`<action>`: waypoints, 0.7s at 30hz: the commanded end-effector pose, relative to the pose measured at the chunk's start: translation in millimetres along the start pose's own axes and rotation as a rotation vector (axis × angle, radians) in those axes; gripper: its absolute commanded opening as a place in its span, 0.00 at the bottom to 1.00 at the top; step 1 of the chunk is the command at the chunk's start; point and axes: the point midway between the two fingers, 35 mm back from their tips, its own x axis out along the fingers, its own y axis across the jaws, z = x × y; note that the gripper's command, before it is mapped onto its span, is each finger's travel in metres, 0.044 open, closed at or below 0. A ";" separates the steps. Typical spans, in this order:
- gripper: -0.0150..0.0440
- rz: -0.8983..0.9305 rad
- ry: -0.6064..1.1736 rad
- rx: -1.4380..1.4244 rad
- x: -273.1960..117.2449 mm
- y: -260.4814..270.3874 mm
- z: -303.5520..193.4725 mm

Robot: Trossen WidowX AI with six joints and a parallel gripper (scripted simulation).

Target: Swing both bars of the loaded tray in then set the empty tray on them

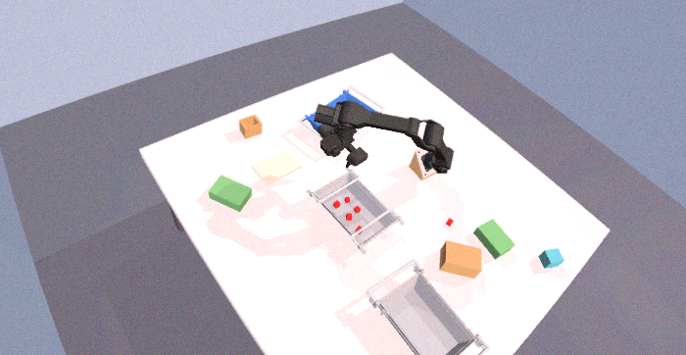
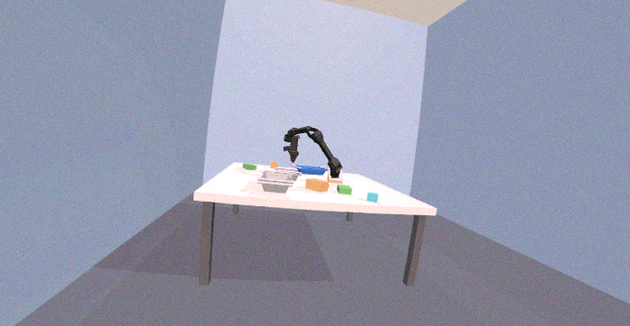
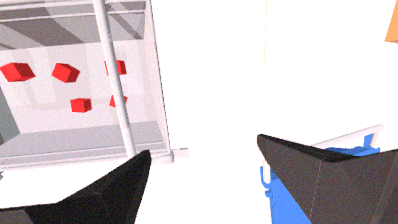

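Note:
The loaded grey tray (image 1: 368, 198) (image 3: 85, 139) holds several red blocks (image 1: 357, 209) (image 3: 65, 73). Its far bar (image 1: 339, 189) (image 3: 109, 50) and near bar (image 1: 373, 223) both lie across its top. An empty grey tray (image 1: 441, 298) (image 2: 275, 187) stands nearer the front, with its bars out over its ends. An empty blue tray (image 1: 362, 102) (image 2: 310, 170) (image 3: 287, 202) stands at the back, bars outward. My gripper (image 2: 293, 159) (image 3: 204, 147) is open and empty, pointing down above the table between the loaded tray and the blue one. Its fingertips are hard to make out in the top view.
A green block (image 1: 230, 194), a cream sheet (image 1: 276, 167) and an orange open box (image 1: 250, 126) are left. An orange block (image 1: 461, 260), another green block (image 1: 494, 238), a cyan block (image 1: 551, 258) and a small red block (image 1: 449, 222) are right. The arm base is behind them.

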 end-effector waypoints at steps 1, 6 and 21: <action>1.00 -0.014 0.006 -0.013 -4.3 -44.9 -54.2; 1.00 -0.016 0.013 -0.054 -2.8 -87.5 -129.6; 1.00 0.015 0.010 -0.116 13.6 -114.2 -226.4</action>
